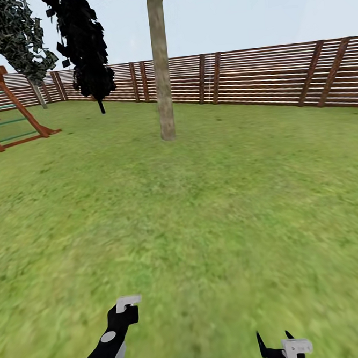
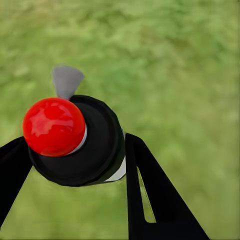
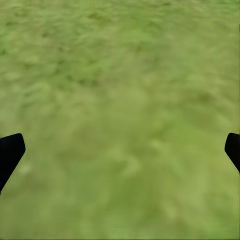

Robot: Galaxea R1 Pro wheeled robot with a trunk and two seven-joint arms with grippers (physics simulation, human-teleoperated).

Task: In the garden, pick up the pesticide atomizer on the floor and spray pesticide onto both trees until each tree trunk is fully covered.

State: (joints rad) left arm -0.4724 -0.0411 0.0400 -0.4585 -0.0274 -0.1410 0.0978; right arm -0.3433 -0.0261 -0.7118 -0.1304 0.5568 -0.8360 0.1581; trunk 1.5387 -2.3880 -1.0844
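My left gripper point(image 2: 75, 145) is shut on the pesticide atomizer point(image 2: 97, 150), a black round body with a red knob and a grey nozzle, held over the grass. My left arm point(image 1: 108, 340) reaches in low at the left of the head view. My right gripper point(image 1: 274, 339) hangs open over the lawn with nothing between its fingers point(image 3: 10, 152). A tree with a thick pale tan trunk point(image 1: 163, 83) stands straight ahead, well beyond both arms. A second tree point(image 1: 16, 30) with dark green jagged foliage stands far left by the fence.
The green lawn point(image 1: 213, 208) stretches from me to the trunk. A brown slatted fence point(image 1: 268, 75) closes off the back. A thin black-leaved tree point(image 1: 84, 41) stands left of the trunk. A red-brown wooden play frame point(image 1: 6, 106) sits at the far left.
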